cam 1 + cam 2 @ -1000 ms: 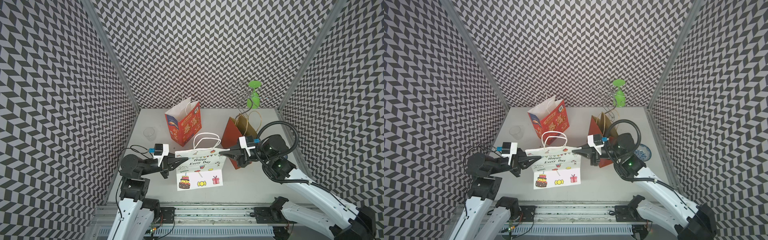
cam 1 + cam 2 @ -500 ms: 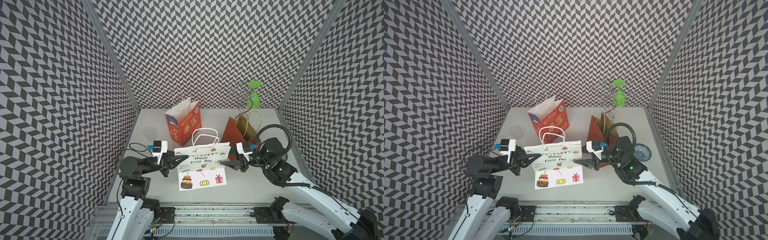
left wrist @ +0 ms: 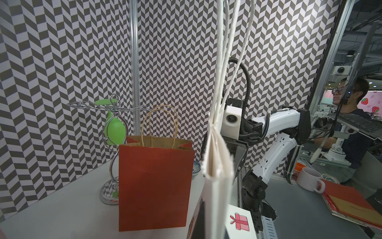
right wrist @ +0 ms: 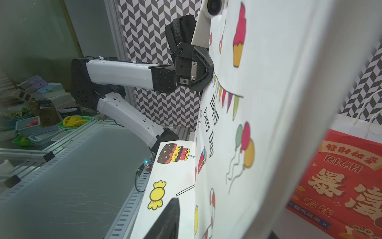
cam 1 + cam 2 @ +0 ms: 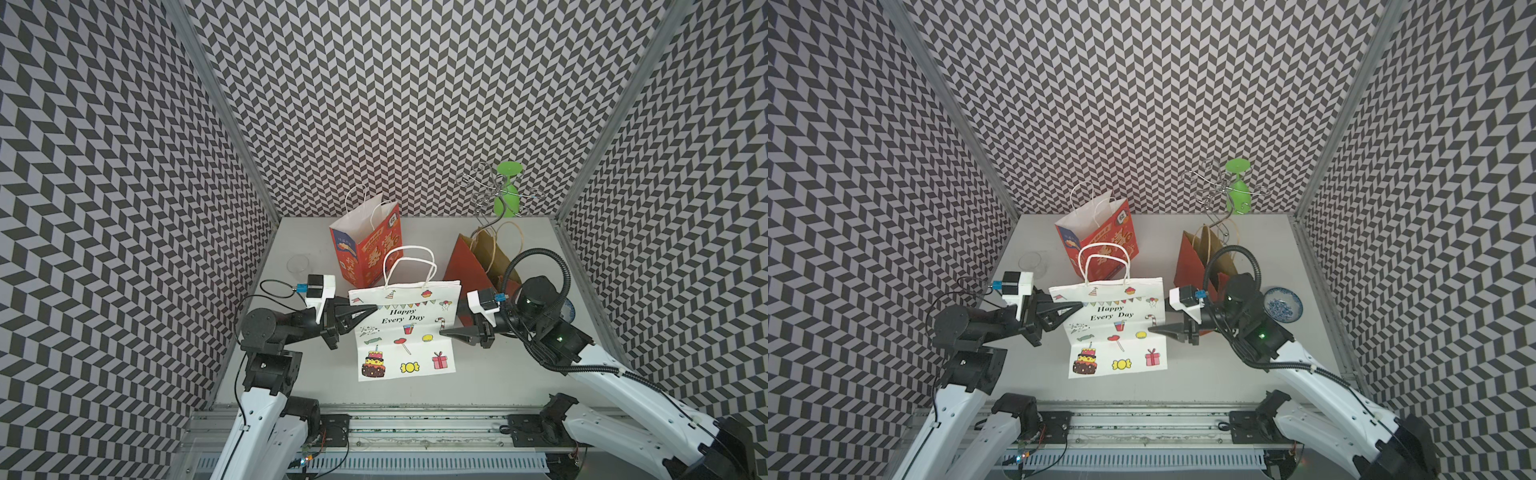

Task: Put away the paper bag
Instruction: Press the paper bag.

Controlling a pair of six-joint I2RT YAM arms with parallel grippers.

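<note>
Near part of grey table (image 5: 498,382): lower panel of white "Happy Every Day" paper bag (image 5: 405,332) lies flat, cake, candy and gift prints facing up. Above a crease the upper panel stands upright, both white cord handles up, seen in both top views.

Left gripper (image 5: 372,308): reaches in from the left, jaws pressed together on the bag's upper left edge, near the bunting print.

Right gripper (image 5: 1158,318): at the bag's right edge, lower than the left one. Jaws spread: one finger in front of the printed face, the other behind the paper. No pinch seen.

Behind the white bag:
- red printed paper bag (image 5: 370,253), upright and open, left of centre;
- dark red kraft bag (image 5: 465,266), upright, right of centre;
- clear cup (image 5: 298,264), far left;
- blue-patterned bowl (image 5: 1283,305), right, beside the right arm.

Far right corner: chrome wire stand (image 5: 482,195) with green goblet (image 5: 507,195) hung upside down.
</note>
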